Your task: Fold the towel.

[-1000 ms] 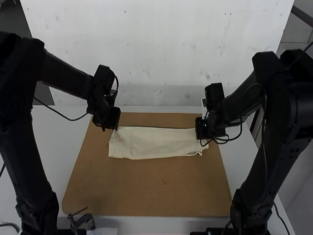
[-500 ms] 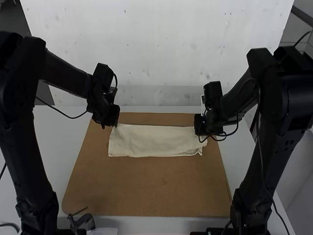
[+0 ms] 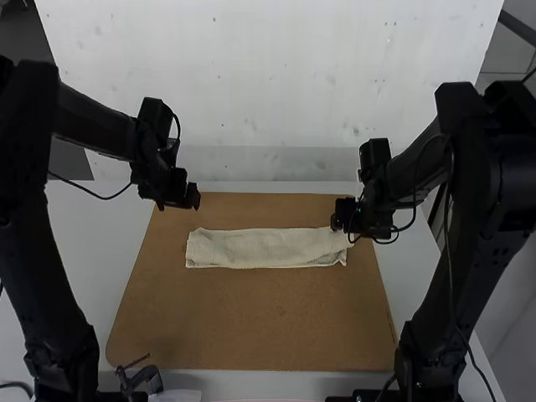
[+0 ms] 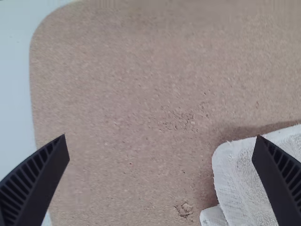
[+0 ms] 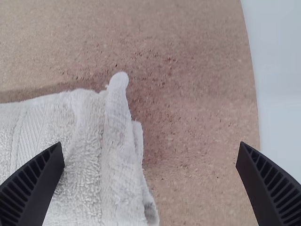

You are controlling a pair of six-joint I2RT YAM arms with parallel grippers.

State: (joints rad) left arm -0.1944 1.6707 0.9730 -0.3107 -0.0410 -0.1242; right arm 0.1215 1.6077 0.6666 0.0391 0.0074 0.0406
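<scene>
The folded towel (image 3: 266,249) is laid nearer the board's (image 3: 251,322) far edge. Left gripper (image 3: 194,203) and right gripper (image 3: 337,222) are spread wide, empty.

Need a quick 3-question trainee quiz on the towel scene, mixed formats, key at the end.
1. Multiple choice: how does the towel lie on the brown board?
A) Rolled into a ball
B) As a long, narrow strip
C) Hanging off the front edge

2. Fill in: the left hand and the right hand both have their fingers ____ (open/shut).

3. True or false: the left hand is gripping the towel.

Key: 1 B; 2 open; 3 false.
</scene>
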